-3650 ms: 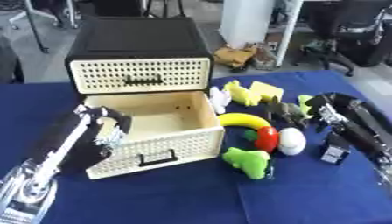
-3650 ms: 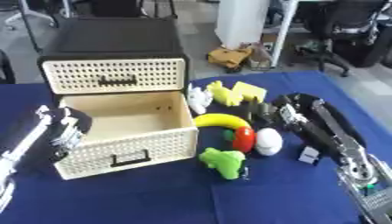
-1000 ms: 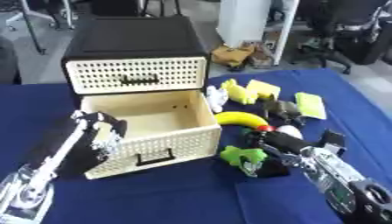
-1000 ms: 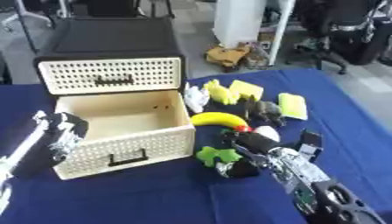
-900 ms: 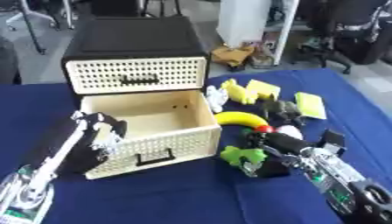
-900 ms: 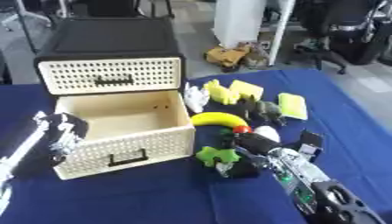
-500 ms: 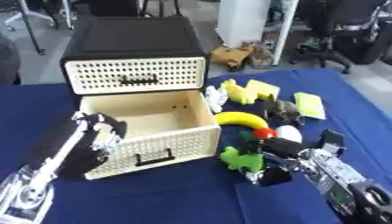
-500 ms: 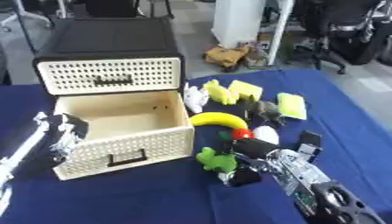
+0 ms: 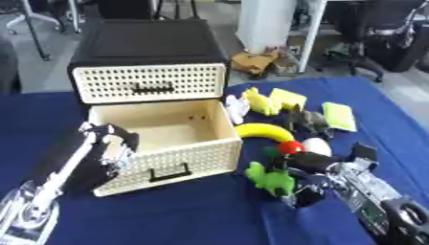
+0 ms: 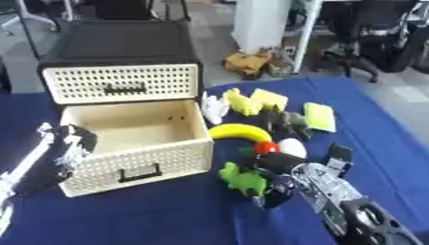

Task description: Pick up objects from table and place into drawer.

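Note:
An open cream drawer (image 9: 164, 152) sticks out of the black-topped cabinet (image 9: 149, 47); nothing shows inside it. To its right lies a green toy (image 9: 268, 179) on the blue table (image 9: 193, 217). My right hand (image 9: 307, 166) has come in from the lower right, and its dark fingers curl round the toy's right side, above and below it. Behind the hand lie a banana (image 9: 260, 131), a red piece (image 9: 291, 147) and a white egg shape (image 9: 317, 146). My left hand (image 9: 107, 149) rests against the drawer's front left corner.
Further back right are a white toy (image 9: 235, 108), yellow toys (image 9: 261, 101), a yellow block (image 9: 289, 98), dark animal figures (image 9: 307, 120) and a pale green block (image 9: 339, 116). The upper drawer (image 9: 151, 83) is closed. Chairs and desk legs stand beyond the table.
My right arm came from the right side of the table to the green toy and closed on it; the toy shifted slightly forward. The left hand stayed at the drawer.

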